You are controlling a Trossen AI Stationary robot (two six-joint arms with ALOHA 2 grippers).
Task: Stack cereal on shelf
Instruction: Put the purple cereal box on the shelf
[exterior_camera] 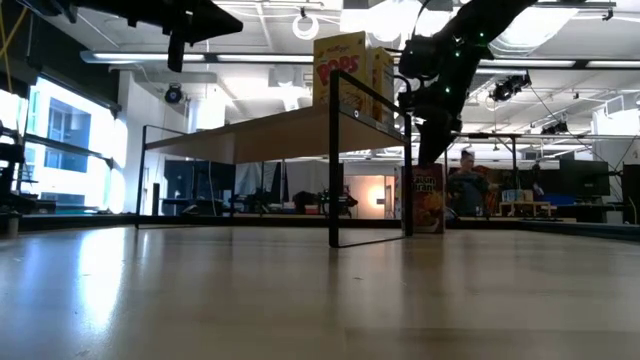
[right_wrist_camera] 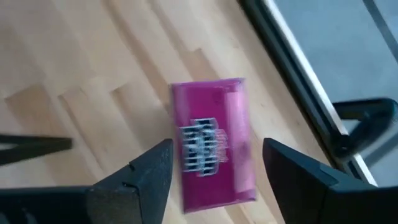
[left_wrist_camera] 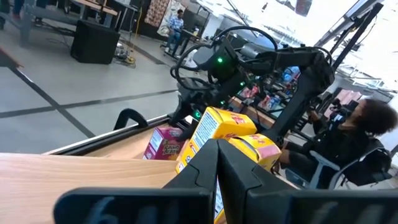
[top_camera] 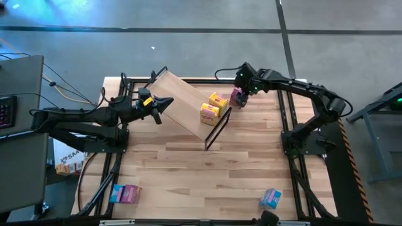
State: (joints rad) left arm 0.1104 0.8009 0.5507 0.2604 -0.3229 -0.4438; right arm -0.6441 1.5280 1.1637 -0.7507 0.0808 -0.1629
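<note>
The shelf [top_camera: 182, 103], a light plywood board on a black wire frame, stands at the table's far middle. Two yellow cereal boxes [top_camera: 218, 100] [top_camera: 210, 113] stand on its right end. A magenta box [right_wrist_camera: 214, 146] stands upright on the table just right of the shelf; it also shows in the low view [exterior_camera: 428, 200]. My right gripper [right_wrist_camera: 217, 168] hangs open just above it, pointing down, one finger on either side of the box's top, apart from it. My left gripper [top_camera: 164, 103] is shut and empty above the shelf's left part, pointing toward the yellow boxes [left_wrist_camera: 217, 124].
A light blue and a pink box [top_camera: 125, 194] lie at the table's near left corner. Another light blue box [top_camera: 271, 199] lies near the near right corner. The wooden tabletop [top_camera: 207, 169] between them and the shelf is bare. People sit in the room beyond the table [left_wrist_camera: 348, 137].
</note>
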